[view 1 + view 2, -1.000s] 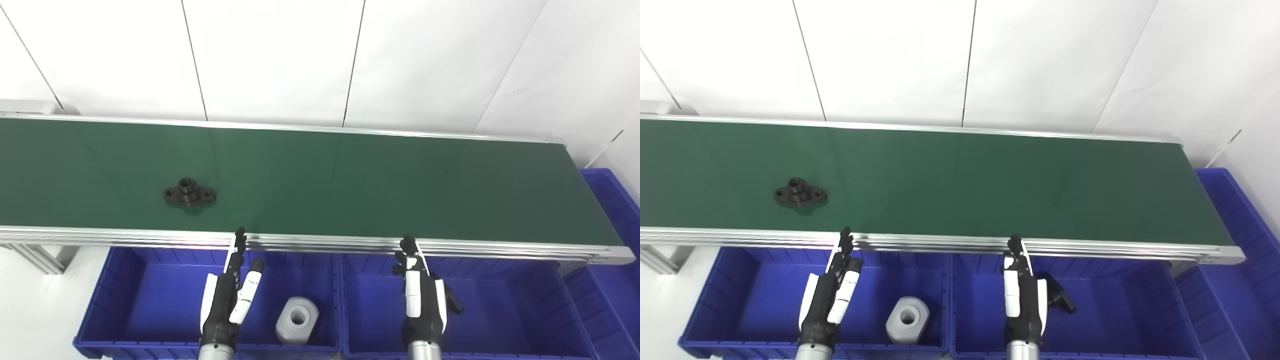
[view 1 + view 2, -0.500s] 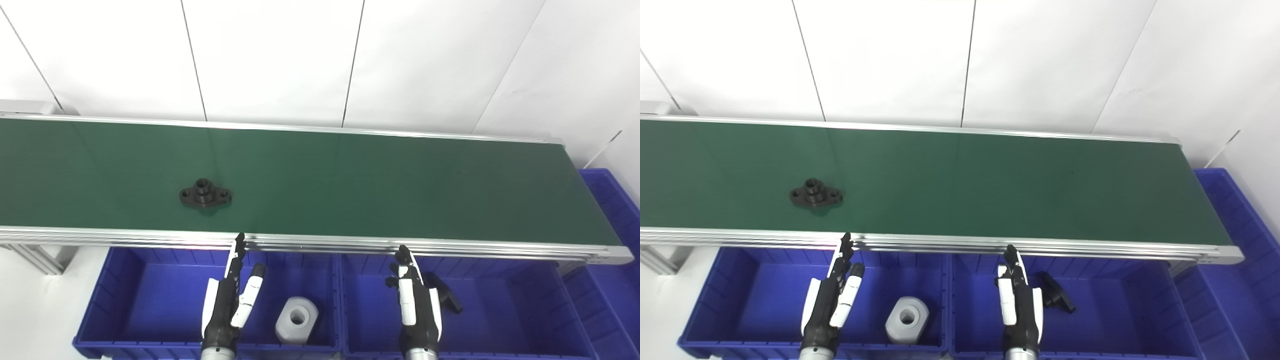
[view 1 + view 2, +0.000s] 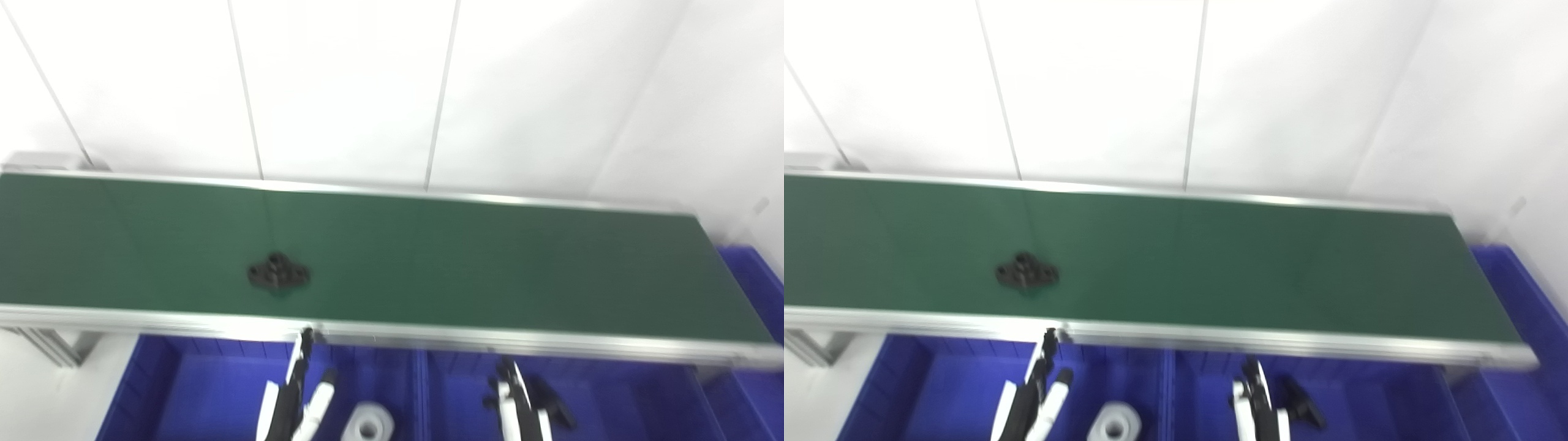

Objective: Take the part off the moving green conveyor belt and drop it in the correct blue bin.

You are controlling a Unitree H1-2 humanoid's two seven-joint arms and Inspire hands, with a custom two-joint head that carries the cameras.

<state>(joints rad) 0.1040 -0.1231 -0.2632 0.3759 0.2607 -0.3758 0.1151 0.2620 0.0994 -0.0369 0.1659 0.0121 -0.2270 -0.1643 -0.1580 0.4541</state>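
A black flanged part (image 3: 278, 274) lies on the green conveyor belt (image 3: 490, 269), left of the frame's centre and near the belt's lower rail. Both views are blurred. Below the belt, at the bottom edge, the left hand (image 3: 298, 401) hangs over the left blue bin (image 3: 184, 392), holding nothing, fingers extended with the thumb set apart. A white cylindrical piece (image 3: 369, 426) sits in that bin, just right of the hand. The right hand (image 3: 517, 409) hangs over the right blue bin (image 3: 637, 404), empty, fingers straight, beside a black piece (image 3: 554, 404) lying in the bin.
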